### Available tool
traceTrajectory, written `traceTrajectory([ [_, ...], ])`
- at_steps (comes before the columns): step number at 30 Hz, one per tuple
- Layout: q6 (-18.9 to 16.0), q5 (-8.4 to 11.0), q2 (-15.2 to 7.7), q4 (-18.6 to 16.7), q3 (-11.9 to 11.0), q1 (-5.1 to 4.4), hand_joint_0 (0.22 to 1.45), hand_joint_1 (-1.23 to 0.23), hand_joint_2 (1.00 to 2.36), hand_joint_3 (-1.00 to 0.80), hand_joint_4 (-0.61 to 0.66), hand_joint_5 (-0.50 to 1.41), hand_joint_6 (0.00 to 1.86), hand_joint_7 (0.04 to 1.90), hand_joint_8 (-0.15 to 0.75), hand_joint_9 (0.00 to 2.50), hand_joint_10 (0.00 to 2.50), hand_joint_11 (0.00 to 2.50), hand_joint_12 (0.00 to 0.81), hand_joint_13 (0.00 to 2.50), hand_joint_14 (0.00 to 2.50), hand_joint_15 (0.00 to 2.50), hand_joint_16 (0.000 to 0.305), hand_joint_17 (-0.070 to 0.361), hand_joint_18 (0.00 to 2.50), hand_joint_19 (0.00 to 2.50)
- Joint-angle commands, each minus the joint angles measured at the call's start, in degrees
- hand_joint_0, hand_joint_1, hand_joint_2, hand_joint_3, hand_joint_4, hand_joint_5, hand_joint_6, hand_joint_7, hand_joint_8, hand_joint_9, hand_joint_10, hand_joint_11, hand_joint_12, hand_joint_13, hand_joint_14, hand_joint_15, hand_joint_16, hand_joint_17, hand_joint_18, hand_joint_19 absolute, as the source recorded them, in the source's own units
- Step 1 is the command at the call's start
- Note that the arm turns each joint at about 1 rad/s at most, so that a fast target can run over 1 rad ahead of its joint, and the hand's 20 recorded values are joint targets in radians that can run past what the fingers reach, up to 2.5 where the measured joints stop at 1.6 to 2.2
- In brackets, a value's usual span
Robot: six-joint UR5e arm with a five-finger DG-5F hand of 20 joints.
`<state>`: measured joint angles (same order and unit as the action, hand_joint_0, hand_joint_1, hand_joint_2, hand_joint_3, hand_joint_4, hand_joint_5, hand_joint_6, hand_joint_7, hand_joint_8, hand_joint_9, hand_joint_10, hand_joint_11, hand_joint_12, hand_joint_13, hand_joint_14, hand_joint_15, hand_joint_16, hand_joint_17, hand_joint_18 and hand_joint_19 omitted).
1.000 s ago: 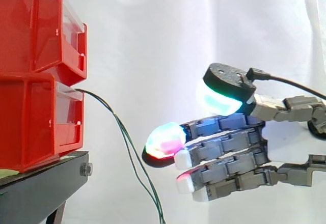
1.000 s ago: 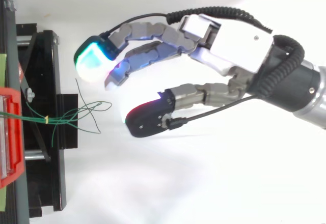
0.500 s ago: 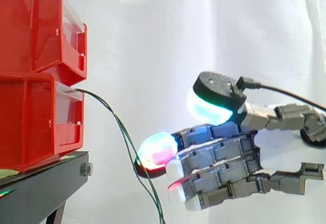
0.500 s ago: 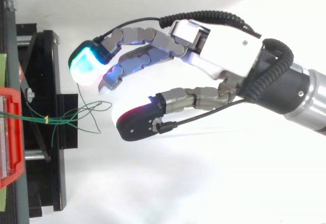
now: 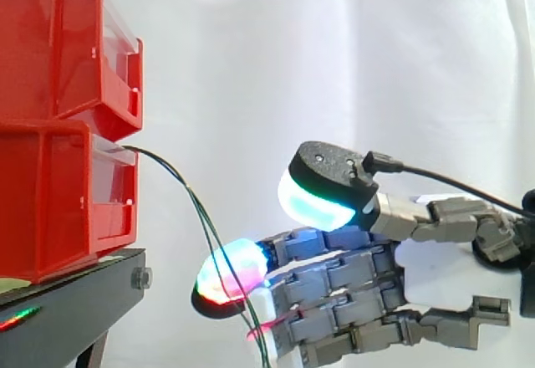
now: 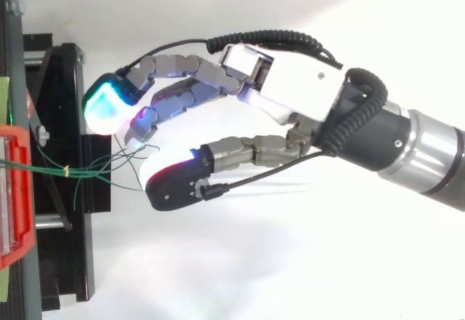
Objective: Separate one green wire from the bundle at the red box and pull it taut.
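A thin bundle of green wires (image 5: 188,196) comes out of the lower red bin (image 5: 58,201) and droops down to the right. From above, the wires (image 6: 94,169) fan out past a small yellow tie (image 6: 65,169) into loose loops. My hand (image 6: 290,94) reaches in from the right, open, with its fingers and thumb half curled toward each other. The loops end in the gap between the thumb (image 6: 174,185) and the fingers (image 6: 156,109). In the side view the wires cross in front of a glowing fingertip (image 5: 219,278) of the hand (image 5: 343,293). Nothing is pinched.
Two red bins are stacked, the upper red bin (image 5: 67,42) on the lower one, on a black stand (image 5: 67,309) at the left. The black stand (image 6: 65,247) reaches out under the wires. A white curtain hangs behind.
My hand has moved left toward the bins and lower. Its fingertips now reach the hanging wires, which have not moved.
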<state>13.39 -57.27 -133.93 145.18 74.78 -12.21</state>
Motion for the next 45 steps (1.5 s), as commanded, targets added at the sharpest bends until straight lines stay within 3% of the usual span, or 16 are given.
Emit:
traceTrajectory([
  [1, -0.83, -0.13, -1.86, 0.19, -1.74, -0.01, 0.50, -0.70, 1.00, -0.50, 0.24, -0.13, 0.50, 0.80, 0.229, 0.84, 0.02, 0.50, 0.347, 0.71, 0.02, 0.47, 0.052, 0.118, 0.49, 0.42],
  [6, -0.91, -0.13, -2.65, 0.19, -3.50, -0.10, 0.51, -0.71, 1.00, -0.50, 0.25, -0.13, 0.50, 0.82, 0.230, 0.86, 0.01, 0.50, 0.345, 0.71, 0.02, 0.48, 0.052, 0.116, 0.50, 0.43],
  [13, -0.65, -0.48, -2.56, -0.08, -3.59, -0.19, 0.52, -0.72, 1.00, -0.50, 0.26, -0.12, 0.50, 0.84, 0.224, 0.87, 0.01, 0.50, 0.340, 0.72, 0.02, 0.48, 0.051, 0.114, 0.51, 0.43],
  [23, -0.47, -0.30, -2.56, -0.34, -3.85, -1.42, 0.53, -0.71, 1.00, -0.49, 0.26, -0.11, 0.50, 0.85, 0.224, 0.90, 0.02, 0.51, 0.340, 0.73, 0.02, 0.49, 0.050, 0.112, 0.51, 0.44],
  [27, -0.47, 0.14, -2.56, -0.69, -3.77, -1.86, 0.50, -0.68, 1.00, -0.50, 0.17, -0.15, 0.50, 0.84, 0.223, 0.78, 0.02, 0.62, 0.350, 0.71, 0.02, 0.50, 0.053, 0.118, 0.51, 0.43],
  [29, -0.65, 0.05, -2.56, -0.52, -3.77, -1.86, 0.49, -0.67, 1.00, -0.50, 0.14, -0.17, 0.50, 0.82, 0.222, 0.71, 0.02, 0.66, 0.353, 0.70, 0.02, 0.51, 0.054, 0.121, 0.50, 0.43],
  [33, -0.83, -0.04, -2.56, -0.17, -3.77, -1.68, 0.47, -0.66, 1.00, -0.50, 0.11, -0.19, 0.50, 0.78, 0.212, 0.52, 0.01, 0.40, 0.361, 0.67, 0.02, 0.48, 0.056, 0.125, 0.50, 0.43],
  [37, -1.18, -0.13, -2.56, 1.15, -3.77, -1.24, 0.47, -0.64, 1.00, -0.50, 0.12, -0.19, 0.50, 0.76, 0.210, 0.52, 0.01, 0.28, 0.362, 0.67, 0.02, 0.44, 0.056, 0.125, 0.49, 0.41],
  [45, -0.91, -0.04, -2.65, 0.89, -3.77, -0.54, 0.47, -0.63, 1.00, -0.50, 0.16, -0.17, 0.50, 0.75, 0.224, 0.65, 0.01, 0.28, 0.359, 0.66, 0.02, 0.43, 0.055, 0.123, 0.46, 0.41],
])
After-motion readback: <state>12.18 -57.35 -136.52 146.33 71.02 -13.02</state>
